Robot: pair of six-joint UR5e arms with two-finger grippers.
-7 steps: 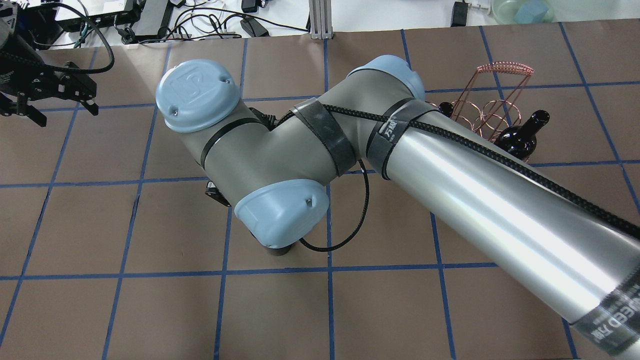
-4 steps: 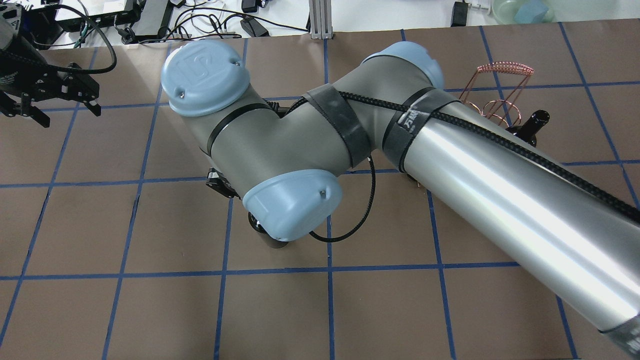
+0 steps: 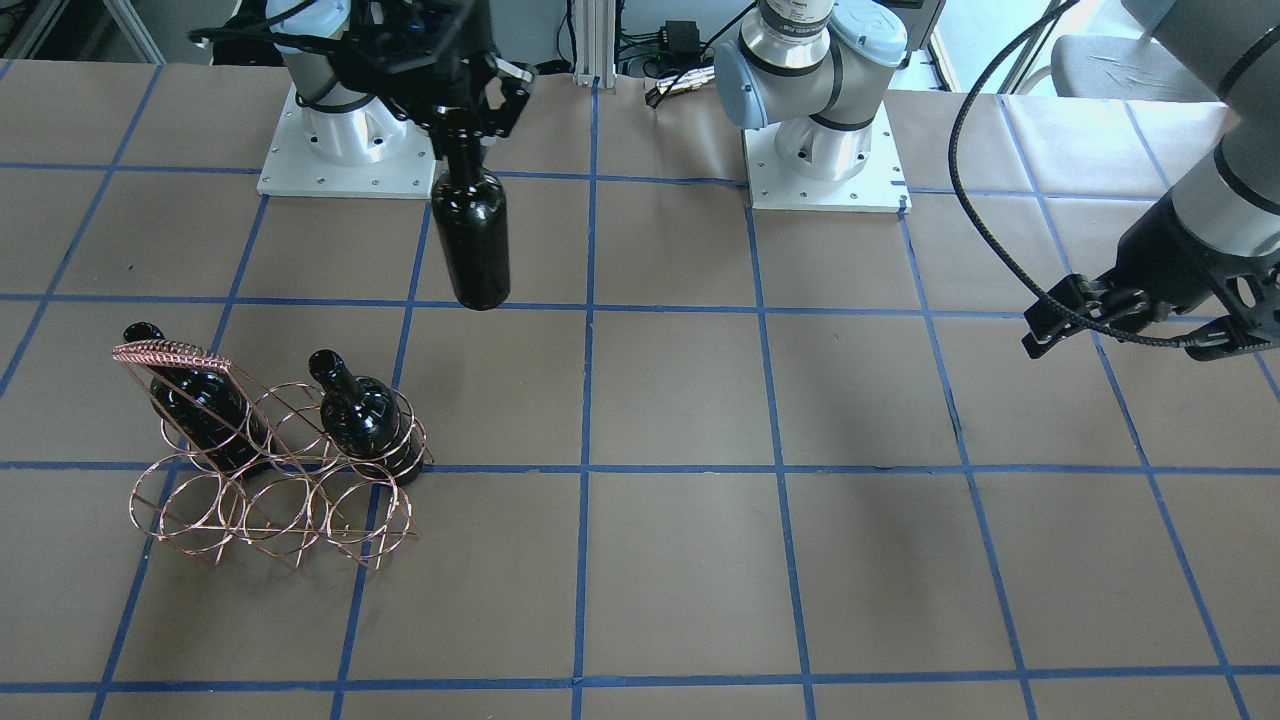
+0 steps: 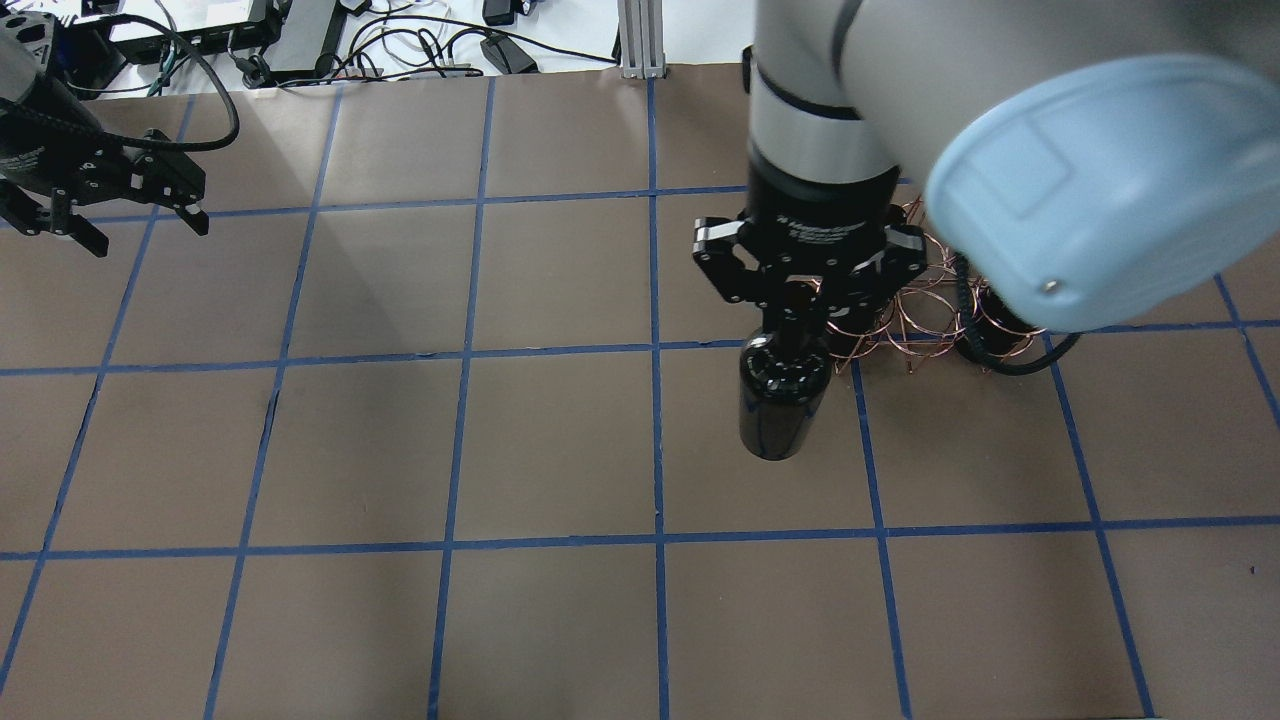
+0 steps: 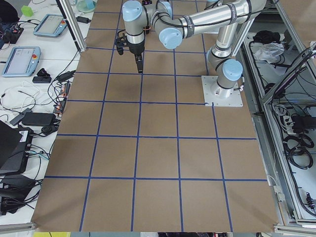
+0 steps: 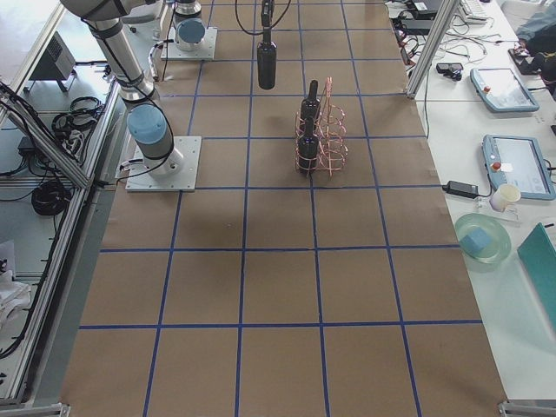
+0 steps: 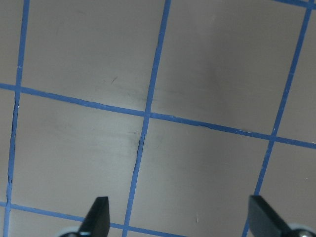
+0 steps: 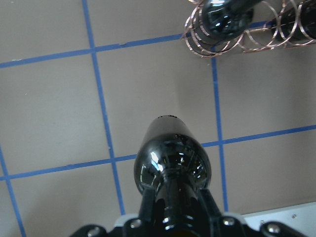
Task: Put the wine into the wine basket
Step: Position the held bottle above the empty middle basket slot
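My right gripper (image 4: pixel 800 292) is shut on the neck of a near-black wine bottle (image 4: pixel 783 402), which hangs upright over the table. The front view shows the same bottle (image 3: pixel 470 240) under the gripper (image 3: pixel 465 112), and the right wrist view looks down along it (image 8: pixel 173 159). The copper wire wine basket (image 3: pixel 270 480) stands apart from the held bottle and holds two alike bottles, one (image 3: pixel 195 400) and another (image 3: pixel 365 420). In the overhead view the basket (image 4: pixel 925 305) is partly hidden behind my right arm. My left gripper (image 4: pixel 145 232) is open and empty at the far left.
The table is brown paper with a blue tape grid (image 4: pixel 655 450). The two arm bases (image 3: pixel 825 150) stand at the robot side. Cables and devices (image 4: pixel 300 40) lie beyond the far edge. The left wrist view shows only bare table between the open fingertips (image 7: pixel 98 217).
My right arm has swung round, carrying the bottle to the right, close beside the basket. The gripper and bottle now show in full. The left gripper has barely moved.
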